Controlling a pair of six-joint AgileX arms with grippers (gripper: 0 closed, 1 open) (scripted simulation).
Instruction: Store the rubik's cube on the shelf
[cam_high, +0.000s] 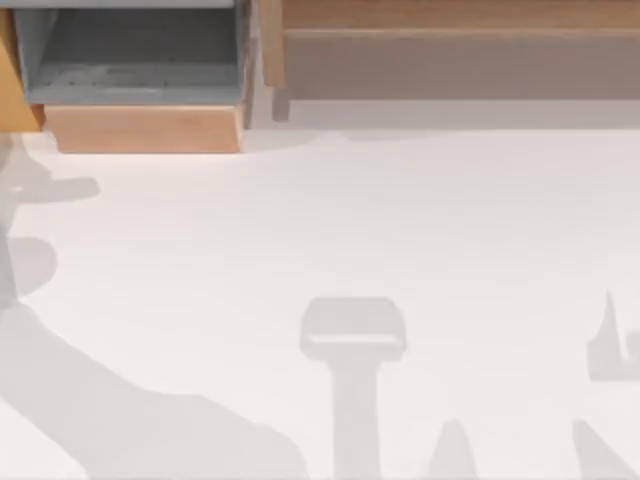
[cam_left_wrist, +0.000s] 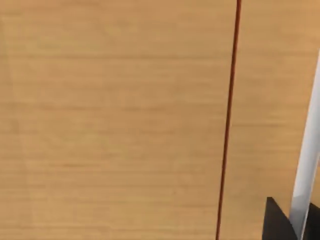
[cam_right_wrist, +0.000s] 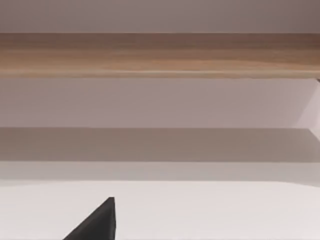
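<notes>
The rubik's cube is out of view. The shelf (cam_high: 460, 15) runs along the back right of the table as a long light-wood ledge with a grey-brown shadow beneath it and a wooden side post (cam_high: 272, 50). In the right wrist view the shelf (cam_right_wrist: 160, 52) lies ahead across bare table, and a dark corner of my right gripper (cam_right_wrist: 97, 224) juts in at the frame's edge. A dark corner of my left gripper (cam_left_wrist: 279, 225) sits close against a light wooden panel (cam_left_wrist: 115, 120).
A grey-lined wooden drawer unit (cam_high: 140, 60) stands open at the back left, its wooden front (cam_high: 145, 128) facing the table. The white table (cam_high: 350, 220) carries soft grey shadows of the arms at the left and along the front.
</notes>
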